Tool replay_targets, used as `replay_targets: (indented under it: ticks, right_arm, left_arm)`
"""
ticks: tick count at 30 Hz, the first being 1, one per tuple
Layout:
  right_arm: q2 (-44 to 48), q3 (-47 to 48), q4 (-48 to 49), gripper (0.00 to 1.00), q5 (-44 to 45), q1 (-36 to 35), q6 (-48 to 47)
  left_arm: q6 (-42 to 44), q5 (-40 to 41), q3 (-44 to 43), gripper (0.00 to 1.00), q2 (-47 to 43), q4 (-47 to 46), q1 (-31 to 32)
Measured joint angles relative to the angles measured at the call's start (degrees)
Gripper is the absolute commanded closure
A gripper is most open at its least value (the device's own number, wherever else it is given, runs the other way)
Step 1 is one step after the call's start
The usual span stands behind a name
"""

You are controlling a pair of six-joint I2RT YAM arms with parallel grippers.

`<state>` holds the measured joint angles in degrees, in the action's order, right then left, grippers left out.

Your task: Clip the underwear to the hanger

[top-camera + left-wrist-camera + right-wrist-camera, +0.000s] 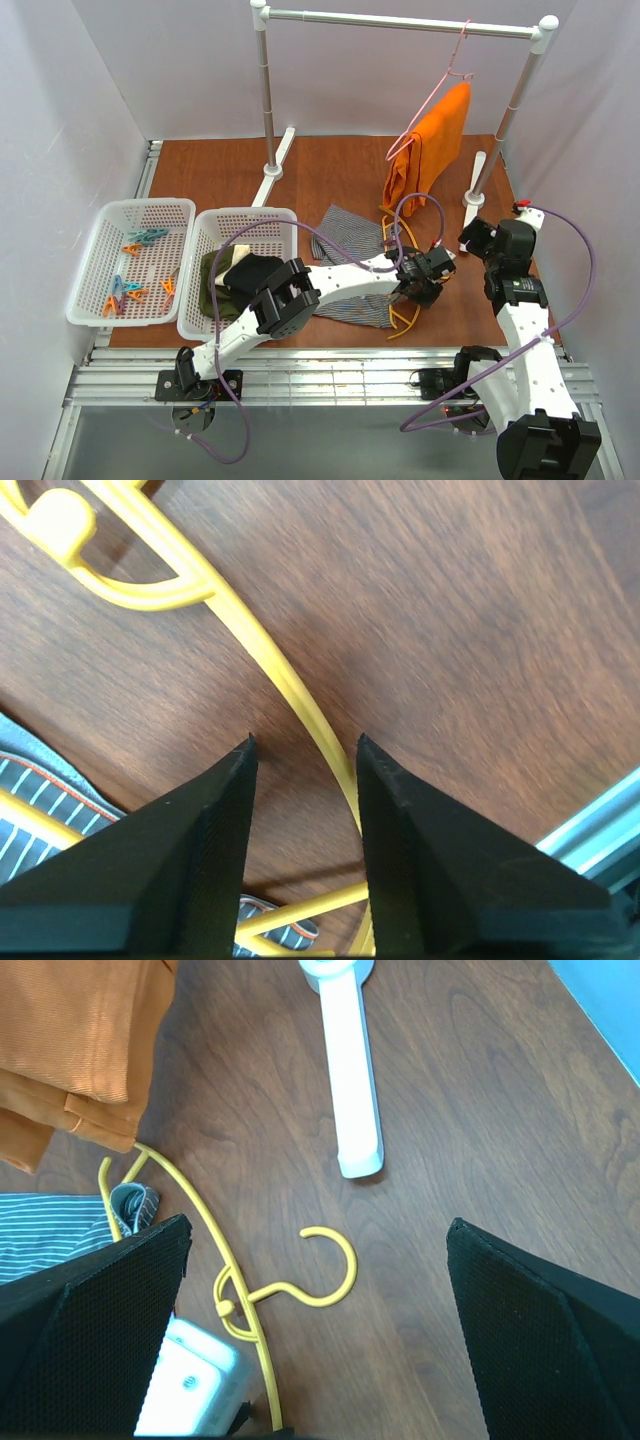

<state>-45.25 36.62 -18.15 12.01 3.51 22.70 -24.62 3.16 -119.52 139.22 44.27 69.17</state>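
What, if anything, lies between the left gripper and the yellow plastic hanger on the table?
Nothing visible. The left gripper is open, with the yellow plastic hanger running between its fingers over the brown wooden table. The grey striped underwear lies off to one side.

Plain white walls [70,110] on three sides. Light even, shadows soft. Reddish-brown wood-grain tabletop [330,170]. White clothes rail [400,22] spans back, carried on two uprights. Flat white feet [352,1090] rest on tabletop. Two white lattice baskets [148,203] side by side at left. Ribbed aluminium frame [330,378] runs along near edge. Grey surface [330,445] below it.
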Motion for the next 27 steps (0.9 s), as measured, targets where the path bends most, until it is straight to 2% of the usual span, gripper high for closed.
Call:
replay_targets:
  ticks: [4, 9, 12, 13, 27]
  right_arm:
    - [-0.3, 0.0, 0.4, 0.06, -0.2, -0.7, 0.7]
    - [-1.4, 0.0, 0.8, 0.07, -0.4, -1.5, 1.1]
    - [-1.8, 0.0, 1.4, 0.06, -0.4, -1.9, 1.2]
    - [-1.8, 0.0, 1.5, 0.07, -0.4, -2.1, 1.3]
    - [-1.8, 0.0, 2.1, 0.07, -0.6, -2.9, 1.1]
  left_arm:
    - [0.8, 4.2, -1.5, 0.66, 1.0, 1.1, 1.4]
    - [1.6, 9.7, -2.6, 0.73, 2.0, 1.6, 3.2]
    - [1.3, 10.7, -2.6, 0.85, 2.1, 1.4, 3.6]
    - [1.2, 11.0, -2.6, 0.99, 2.1, 1.2, 3.6]
    - [0.4, 13.5, 2.0, 1.00, 0.1, -2.3, 3.9]
